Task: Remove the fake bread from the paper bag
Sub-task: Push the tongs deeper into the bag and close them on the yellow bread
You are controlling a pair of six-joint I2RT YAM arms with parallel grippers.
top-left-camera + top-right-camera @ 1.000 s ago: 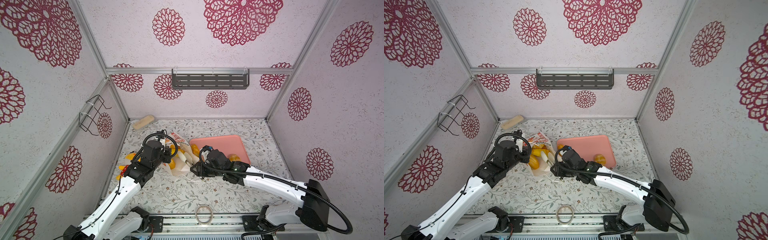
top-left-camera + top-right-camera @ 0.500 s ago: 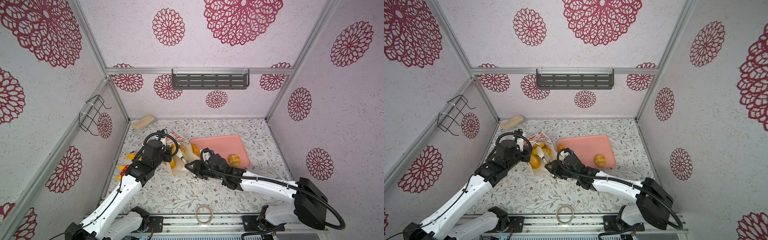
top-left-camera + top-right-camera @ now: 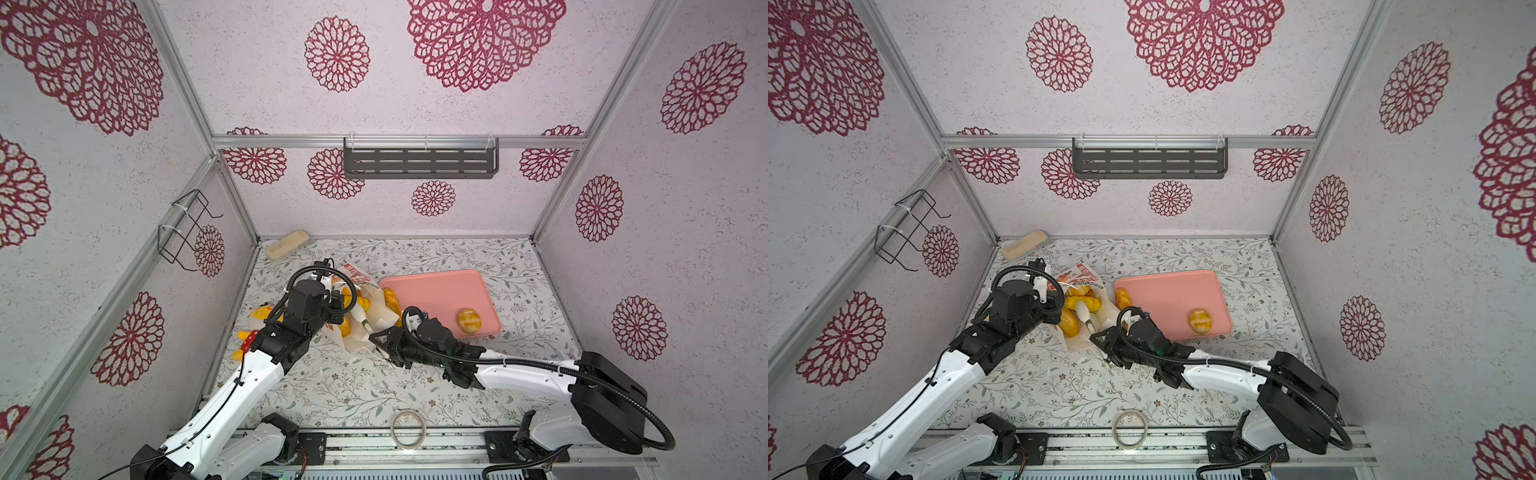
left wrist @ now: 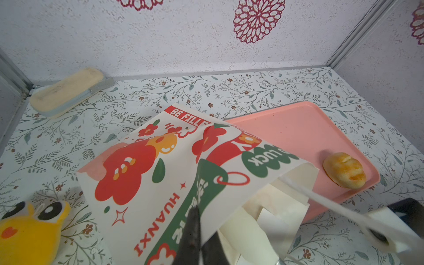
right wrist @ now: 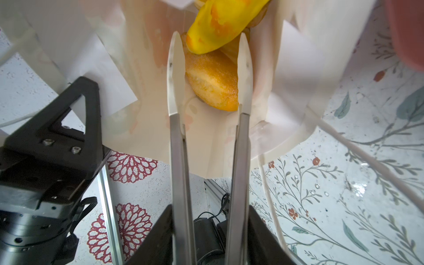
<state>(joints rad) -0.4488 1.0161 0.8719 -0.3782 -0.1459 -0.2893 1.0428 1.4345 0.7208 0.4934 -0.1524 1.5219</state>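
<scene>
Lying on its side on the table [image 3: 332, 386], the paper bag [image 4: 146, 174] was pinched near its mouth by the tightly closed left claw [image 4: 198, 220]; the right claw [image 3: 390, 343] clasped tongs [image 5: 179, 149] whose parted tips straddled a bun [image 5: 212, 85] inside the bag.

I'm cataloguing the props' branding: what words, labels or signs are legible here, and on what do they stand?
"BE FILLE": white on a red strip at the paper bag's edge, cut off.
"LUCK": white on a green patch, same bag.
"HUANXI": red letters, same bag.
White characters on the bag's green band: partly hidden, unreadable.
No other text is readable.
</scene>
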